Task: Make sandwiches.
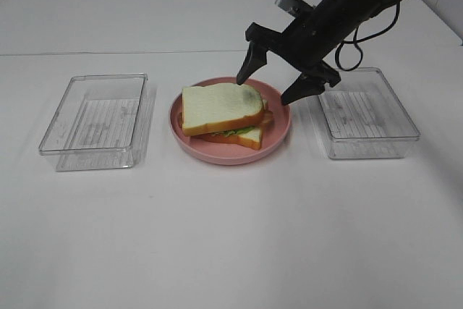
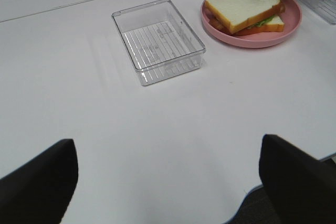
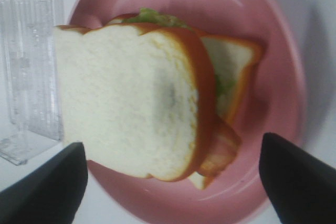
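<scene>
Right tool (image 1: pixel 275 86) hangs released above the sandwich (image 1: pixel 223 112); left tool (image 2: pixel 168 177) released over bare counter (image 1: pixel 231 236), well apart.

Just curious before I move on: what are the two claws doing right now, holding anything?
Left gripper: jaws open, holding nothing, well away from the sandwich.
Right gripper: jaws open, holding nothing, above the sandwich on the pink plate.
</scene>
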Robot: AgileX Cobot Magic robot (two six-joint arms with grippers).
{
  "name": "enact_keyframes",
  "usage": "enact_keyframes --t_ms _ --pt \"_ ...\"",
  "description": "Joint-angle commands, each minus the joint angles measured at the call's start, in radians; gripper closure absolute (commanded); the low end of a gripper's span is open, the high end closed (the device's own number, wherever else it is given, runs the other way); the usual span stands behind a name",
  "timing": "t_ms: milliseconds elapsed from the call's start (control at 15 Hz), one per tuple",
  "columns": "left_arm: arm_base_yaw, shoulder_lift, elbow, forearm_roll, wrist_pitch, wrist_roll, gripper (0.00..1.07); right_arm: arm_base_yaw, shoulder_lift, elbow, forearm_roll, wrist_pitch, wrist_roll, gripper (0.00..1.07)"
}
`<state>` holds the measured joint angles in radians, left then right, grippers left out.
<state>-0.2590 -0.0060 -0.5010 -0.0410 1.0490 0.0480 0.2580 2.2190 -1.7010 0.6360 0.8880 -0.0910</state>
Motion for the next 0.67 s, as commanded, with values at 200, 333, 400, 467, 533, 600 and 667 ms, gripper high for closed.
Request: enact_keyframes --t_ms 200,333,400,467,533,600,667 --pt "0.004 -0.021 0.001 -0.005 -0.009 0.000 0.18 -0.002 -0.133 0.001 -0.283 0.105 0.048 0.24" --pt "0.004 -0.021 0.001 -0.005 -0.009 0.000 0.18 -0.002 -0.192 0.001 -0.352 0.167 0.048 0.24" --pt "0.004 -0.021 0.001 -0.005 -0.009 0.000 0.18 -0.002 -0.231 0.001 -0.403 0.205 0.048 0.24" --pt "0.004 -0.021 0.001 -0.005 -0.009 0.000 0.18 -0.002 -0.271 0.001 -0.440 0.241 0.048 0.24" --pt "0.004 -0.021 0.001 -0.005 -0.009 0.000 0.18 -0.002 -0.319 0.002 -0.474 0.275 0.048 0.24" --pt "0.004 -0.021 0.001 -0.005 -0.009 0.000 0.18 -0.002 -0.363 0.002 -0.492 0.306 0.048 0.24" --pt "0.004 -0.021 0.001 -0.005 -0.009 0.000 0.18 -0.002 -0.417 0.010 -0.500 0.329 0.048 0.24"
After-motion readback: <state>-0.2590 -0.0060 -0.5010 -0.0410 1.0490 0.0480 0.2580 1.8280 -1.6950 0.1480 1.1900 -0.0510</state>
